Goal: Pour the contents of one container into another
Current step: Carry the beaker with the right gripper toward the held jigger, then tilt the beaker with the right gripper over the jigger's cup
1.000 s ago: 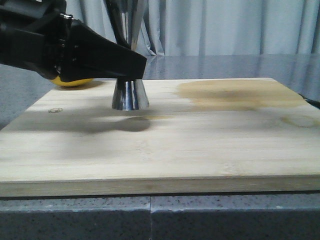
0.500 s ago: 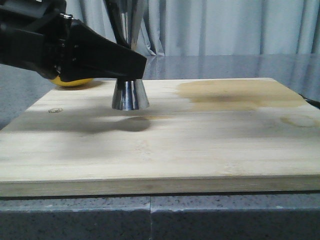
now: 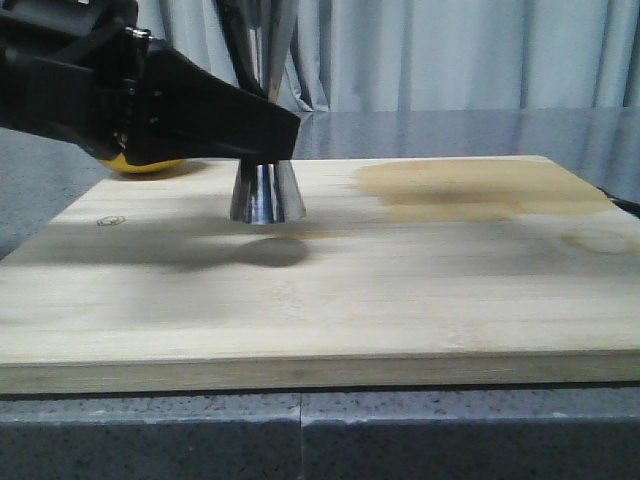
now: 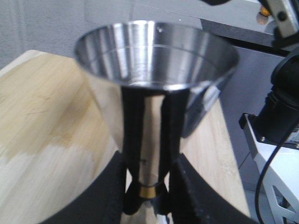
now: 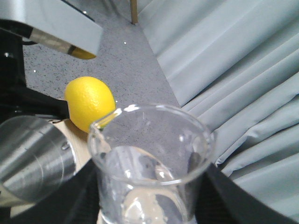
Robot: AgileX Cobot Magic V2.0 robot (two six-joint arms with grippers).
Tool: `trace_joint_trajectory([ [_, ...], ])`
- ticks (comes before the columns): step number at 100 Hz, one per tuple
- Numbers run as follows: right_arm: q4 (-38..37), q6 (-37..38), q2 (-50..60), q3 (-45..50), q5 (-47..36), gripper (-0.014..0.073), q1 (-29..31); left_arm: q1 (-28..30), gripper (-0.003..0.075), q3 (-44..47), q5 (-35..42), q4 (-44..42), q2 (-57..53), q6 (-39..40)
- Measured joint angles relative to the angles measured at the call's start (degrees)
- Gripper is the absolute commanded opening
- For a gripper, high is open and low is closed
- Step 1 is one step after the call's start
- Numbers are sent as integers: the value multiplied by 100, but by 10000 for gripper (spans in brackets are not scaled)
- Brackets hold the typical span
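The steel jigger (image 3: 266, 192) is held at its waist, by the thin gold band (image 4: 148, 191), with my left gripper (image 3: 268, 135) shut on it. It stands upright over the left half of the wooden board (image 3: 400, 290), and its wide upper cup (image 4: 154, 51) looks empty. My right gripper (image 5: 149, 203) is shut on the clear glass beaker (image 5: 152, 158), one black finger (image 5: 77, 196) on each side. The beaker's lip points toward the jigger (image 5: 32, 154) close beside it. Neither the beaker nor the right gripper shows in the front view.
A yellow lemon (image 3: 145, 163) lies on the board's far left corner, behind my left arm (image 3: 90, 85). A brownish stain (image 3: 480, 188) marks the board's far right. Grey curtains (image 3: 450, 50) hang behind the table.
The jigger and my left gripper have shifted slightly to the right. Nothing else has visibly moved.
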State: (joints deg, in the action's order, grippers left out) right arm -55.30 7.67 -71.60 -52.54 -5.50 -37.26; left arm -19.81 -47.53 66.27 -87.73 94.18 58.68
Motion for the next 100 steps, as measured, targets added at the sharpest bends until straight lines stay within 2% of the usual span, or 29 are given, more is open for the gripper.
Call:
trace_joint_trajectory([
  [100, -860, 0, 0, 0, 130, 259, -17, -79, 102, 0, 0, -9, 0, 2],
])
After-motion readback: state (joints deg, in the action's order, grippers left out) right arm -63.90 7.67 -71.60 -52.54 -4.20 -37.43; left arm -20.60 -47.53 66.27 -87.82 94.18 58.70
